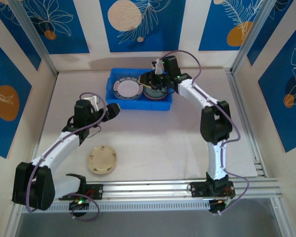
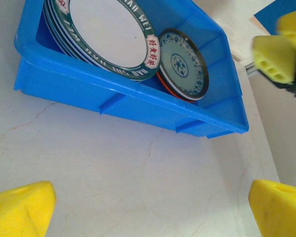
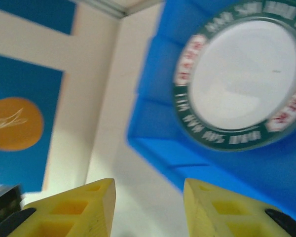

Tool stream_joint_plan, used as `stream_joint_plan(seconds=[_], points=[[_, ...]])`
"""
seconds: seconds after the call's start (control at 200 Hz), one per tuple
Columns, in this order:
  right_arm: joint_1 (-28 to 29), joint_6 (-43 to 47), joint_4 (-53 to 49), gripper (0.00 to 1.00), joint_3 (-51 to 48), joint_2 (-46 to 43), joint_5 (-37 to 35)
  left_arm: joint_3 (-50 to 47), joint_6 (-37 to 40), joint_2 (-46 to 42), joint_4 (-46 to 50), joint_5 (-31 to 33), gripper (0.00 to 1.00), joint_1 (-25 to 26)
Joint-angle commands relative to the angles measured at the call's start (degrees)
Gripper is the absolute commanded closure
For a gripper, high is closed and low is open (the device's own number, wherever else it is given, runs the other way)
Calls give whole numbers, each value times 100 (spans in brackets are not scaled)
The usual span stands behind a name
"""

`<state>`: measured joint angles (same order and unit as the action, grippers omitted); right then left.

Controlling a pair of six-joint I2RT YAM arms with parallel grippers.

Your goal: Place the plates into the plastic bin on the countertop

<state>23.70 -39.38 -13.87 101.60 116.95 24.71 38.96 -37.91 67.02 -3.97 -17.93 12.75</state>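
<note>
The blue plastic bin (image 1: 164, 104) stands at the back of the countertop (image 1: 158, 143). It holds a stack of white plates with dark rims (image 1: 128, 89) on the left and a teal patterned plate (image 1: 157, 94) on the right. In the left wrist view the white stack (image 2: 103, 34) leans in the bin (image 2: 113, 94) beside the teal plate (image 2: 182, 64), with an orange rim under it. One cream plate (image 1: 102, 160) lies on the countertop near the front left. My left gripper (image 1: 111, 109) (image 2: 150, 212) is open over bare counter, just in front of the bin. My right gripper (image 1: 155, 80) (image 3: 148, 202) is open and empty above the bin (image 3: 187, 153).
Patterned blue-and-cream walls (image 1: 138, 24) close in the back and both sides. An aluminium rail (image 1: 187, 187) runs along the near edge. My right gripper's yellow finger (image 2: 276, 54) shows at the right of the left wrist view.
</note>
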Motion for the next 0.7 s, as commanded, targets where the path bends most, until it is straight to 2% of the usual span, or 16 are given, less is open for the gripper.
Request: stream_joint_plan(seconds=[0.0,0.11,0.28,0.435,0.485,0.555,0.695], points=[[204,467,106,56,-604,-341,492,122,213,-342,260,-29,0,-90],[563,938,-20,54,-1321,-802,222,24,64,-598,257,-231,0,-255],[1448,1506,-271,53,-1941,-1111,-243,-235,-191,-1012,248,-634,0,-651],[2027,1697,-460,41,-2132,-993,-282,-656,-458,-1476,124,-999,0,-1102],[2146,1793,-459,39,-2208,-938,-322,-801,-508,-1634,116,-1021,0,-1190],[2237,1837,-436,40,-2248,-808,-239,-992,-559,-1816,89,-1049,0,-1255],[2381,1898,-566,48,-2111,-433,-27,-1275,-586,-2023,148,-1116,0,-1301]])
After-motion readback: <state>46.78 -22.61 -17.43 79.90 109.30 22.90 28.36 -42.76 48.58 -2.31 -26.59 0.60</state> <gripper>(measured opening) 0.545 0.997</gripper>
